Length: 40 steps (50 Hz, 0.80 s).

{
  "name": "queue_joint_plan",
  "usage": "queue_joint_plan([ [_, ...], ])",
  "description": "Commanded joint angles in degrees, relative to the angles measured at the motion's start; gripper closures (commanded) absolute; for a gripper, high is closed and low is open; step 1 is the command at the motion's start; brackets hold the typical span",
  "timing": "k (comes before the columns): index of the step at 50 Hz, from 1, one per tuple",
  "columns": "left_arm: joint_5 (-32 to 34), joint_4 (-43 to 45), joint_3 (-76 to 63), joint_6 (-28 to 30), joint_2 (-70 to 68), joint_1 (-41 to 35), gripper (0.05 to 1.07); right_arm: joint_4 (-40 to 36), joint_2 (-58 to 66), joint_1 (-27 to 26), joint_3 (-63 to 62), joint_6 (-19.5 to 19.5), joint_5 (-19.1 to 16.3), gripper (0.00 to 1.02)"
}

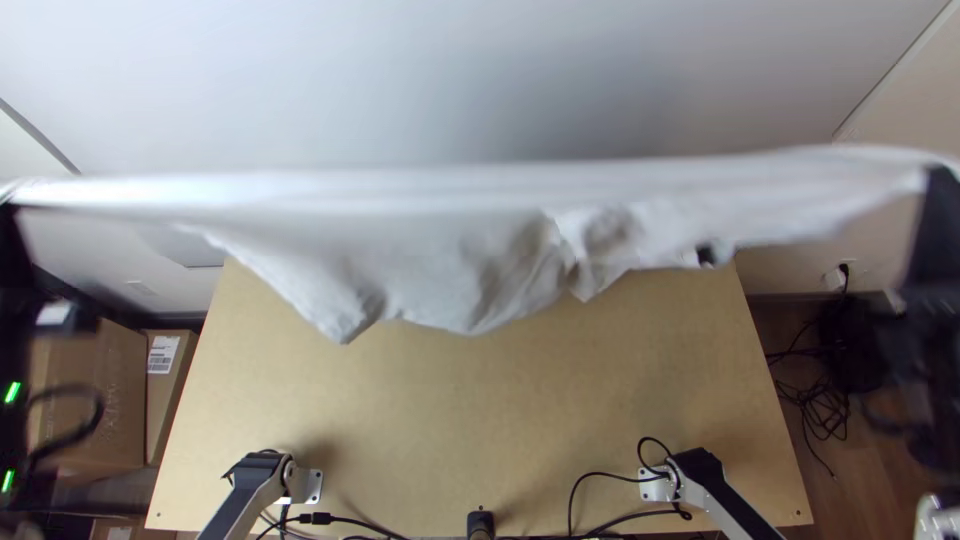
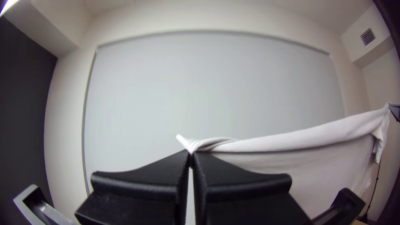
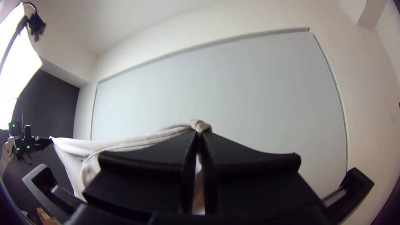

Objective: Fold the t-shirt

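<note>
Left hand (image 1: 8,204) at shirt (image 1: 420,250), panel (image 2: 208,83) beyond

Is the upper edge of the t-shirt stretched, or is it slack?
Stretched: the t-shirt hangs between the left gripper and right gripper, its upper edge nearly straight.

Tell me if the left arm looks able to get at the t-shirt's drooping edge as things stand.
Probably not: the left gripper is shut on the t-shirt, which stretches across to the right gripper, while the drooping edge hangs in between. It would likely have to let go first.
</note>
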Motion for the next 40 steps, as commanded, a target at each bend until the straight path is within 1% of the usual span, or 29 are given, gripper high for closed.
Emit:
queue_joint_plan([
  [1, -1.5, -2.8, 1.3, 0.1, -5.2, 0.8, 1.05, -1.8, -4.0, 0.1, -0.4, 2.7, 1.4, 1.00],
  [8, -1.6, -5.9, 1.5, -0.2, -6.6, 1.9, 1.05, -4.7, -6.4, -0.4, -0.1, 3.9, 1.4, 1.00],
  [13, -1.7, -6.7, 0.5, -0.7, -6.5, 2.4, 1.05, -4.9, -6.2, -0.5, -0.3, 4.1, 1.3, 1.00],
  [20, -1.4, -6.3, -7.1, -2.5, -6.8, 2.0, 1.05, -4.7, -5.6, -0.4, -5.3, 4.9, 1.0, 1.00],
  [25, -0.4, -4.5, -17.1, -4.2, -8.1, 1.6, 1.05, -4.0, -5.7, -0.1, -13.2, 7.8, 0.6, 1.00],
  [27, 0.8, -4.0, -21.9, -5.3, -9.0, 1.6, 1.05, -3.8, -6.0, 0.5, -17.0, 9.7, 0.5, 1.00],
  [32, 2.6, 0.3, -36.3, -6.2, -11.3, 1.6, 1.05, -2.1, -7.7, 5.0, -30.0, 14.9, 0.6, 1.00],
  [34, 3.8, 1.3, -41.4, -6.8, -11.5, 1.4, 1.05, -0.6, -8.3, 5.6, -35.5, 16.4, 0.6, 1.00],
  [40, 5.7, 8.2, -56.7, -7.6, -10.1, 1.3, 1.05, 6.1, -8.2, 7.0, -51.1, 16.7, 0.5, 1.00],
])
